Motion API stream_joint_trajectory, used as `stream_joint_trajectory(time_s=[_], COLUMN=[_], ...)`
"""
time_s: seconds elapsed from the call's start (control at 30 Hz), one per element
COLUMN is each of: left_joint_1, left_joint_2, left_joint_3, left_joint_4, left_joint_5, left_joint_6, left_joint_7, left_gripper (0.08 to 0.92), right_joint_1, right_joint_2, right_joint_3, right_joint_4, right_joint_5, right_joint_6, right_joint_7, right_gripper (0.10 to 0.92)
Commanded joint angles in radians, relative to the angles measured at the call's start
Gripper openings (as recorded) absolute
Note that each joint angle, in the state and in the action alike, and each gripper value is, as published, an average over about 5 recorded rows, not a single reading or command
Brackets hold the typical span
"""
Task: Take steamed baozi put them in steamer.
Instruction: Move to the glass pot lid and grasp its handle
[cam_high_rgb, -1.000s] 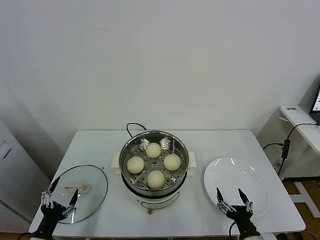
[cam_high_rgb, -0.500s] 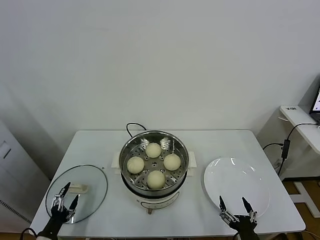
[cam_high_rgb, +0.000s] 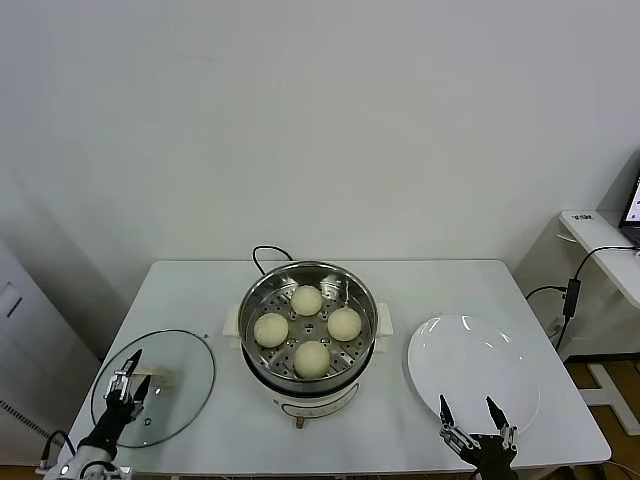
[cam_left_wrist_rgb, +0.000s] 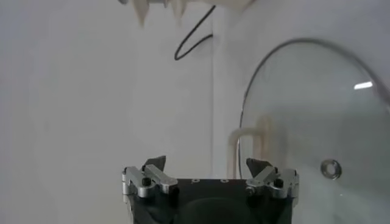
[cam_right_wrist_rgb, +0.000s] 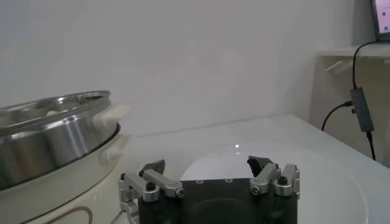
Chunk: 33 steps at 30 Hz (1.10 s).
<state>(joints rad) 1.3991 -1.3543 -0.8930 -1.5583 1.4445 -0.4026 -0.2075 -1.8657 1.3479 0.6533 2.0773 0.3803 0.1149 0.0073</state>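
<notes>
In the head view, the steamer is seen at the middle of the white table, with a black cord running off behind it. Four steamed baozi are laid on its perforated floor, spaced in a ring and apart from one another. A glass lid is lying flat on the table at the robot's left, and a white plate at its right. The left gripper is held low at the near edge, over the lid, with its fingers spread. The right gripper is held low over the plate's near rim, its fingers wide and empty.

In the left wrist view, the left gripper is shown wide open, nothing between its fingers; the glass lid is seen ahead, with what is probably its handle.

In the right wrist view, the right gripper is open and empty above the plate, with the steamer just beside it.
</notes>
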Motion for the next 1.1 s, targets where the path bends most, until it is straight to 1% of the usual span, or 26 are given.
stream_joint_trajectory(time_s=[0.03, 0.13, 0.23, 0.47, 0.67, 0.8, 0.93, 1.0, 1.1], left_joint_1=[-0.089, -0.091, -0.083, -0.039, 0.006, 0.027, 0.04, 0.043, 0.047], left_joint_2=[0.012, 0.015, 0.019, 0.037, 0.063, 0.103, 0.169, 0.206, 0.264], left_joint_3=[0.005, 0.008, 0.013, 0.031, 0.044, 0.043, 0.04, 0.042, 0.059], left_joint_4=[0.075, 0.081, 0.082, 0.057, -0.049, -0.149, -0.263, -0.318, -0.407], left_joint_5=[0.059, 0.044, 0.008, -0.187, -0.354, -0.439, -0.492, -0.514, -0.548], left_joint_6=[0.019, 0.013, 0.001, -0.004, 0.039, 0.102, 0.184, 0.232, 0.328], left_joint_7=[-0.007, -0.004, -0.003, 0.007, 0.022, 0.079, 0.148, 0.188, 0.258], left_gripper=[0.823, 0.82, 0.775, 0.578, 0.405, 0.284, 0.172, 0.132, 0.115], right_joint_1=[-0.009, -0.01, -0.01, -0.01, -0.002, 0.002, 0.015, 0.022, 0.039], right_joint_2=[0.005, 0.006, 0.006, 0.008, 0.009, 0.008, -0.002, -0.01, -0.03], right_joint_3=[0.006, 0.008, 0.008, 0.006, -0.006, -0.01, -0.009, -0.009, -0.006], right_joint_4=[0.004, 0.005, 0.006, 0.005, 0.003, 0.008, 0.01, 0.011, 0.011], right_joint_5=[-0.007, -0.006, -0.007, -0.01, -0.022, -0.024, -0.021, -0.019, -0.009], right_joint_6=[0.005, 0.007, 0.007, 0.007, 0.004, -0.004, -0.016, -0.021, -0.034], right_joint_7=[-0.001, -0.001, -0.001, 0.001, 0.002, 0.002, 0.001, 0.0, -0.003], right_gripper=[0.823, 0.823, 0.823, 0.823, 0.823, 0.823, 0.823, 0.823, 0.823])
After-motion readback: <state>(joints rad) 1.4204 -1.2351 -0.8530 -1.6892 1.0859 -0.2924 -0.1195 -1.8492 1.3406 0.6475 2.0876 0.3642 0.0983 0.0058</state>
